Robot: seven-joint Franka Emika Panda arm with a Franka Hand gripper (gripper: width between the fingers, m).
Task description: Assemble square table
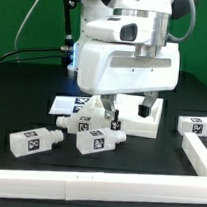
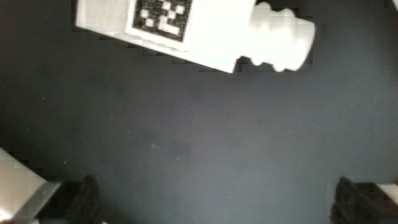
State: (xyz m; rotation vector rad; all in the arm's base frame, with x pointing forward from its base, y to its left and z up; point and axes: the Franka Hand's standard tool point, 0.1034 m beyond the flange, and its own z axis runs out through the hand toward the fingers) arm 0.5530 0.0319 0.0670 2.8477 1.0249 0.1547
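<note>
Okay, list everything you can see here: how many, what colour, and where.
legs: four, white with black-and-white tags; one at the exterior view's left, two mid-table, one at its right.
square plate: one, white, behind the middle legs, partly hidden.
marker board: one, white, flat behind the middle legs.
border rail: one, white, along the near and right edges.
table: one, black.
gripper: one, open, empty, over mid-table.

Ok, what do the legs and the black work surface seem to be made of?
Legs: likely hard white plastic, matte; crisp moulded edges, ribbed end in the wrist view. Work surface: black, matte, no glare; cloth or mat, cannot tell.
</note>
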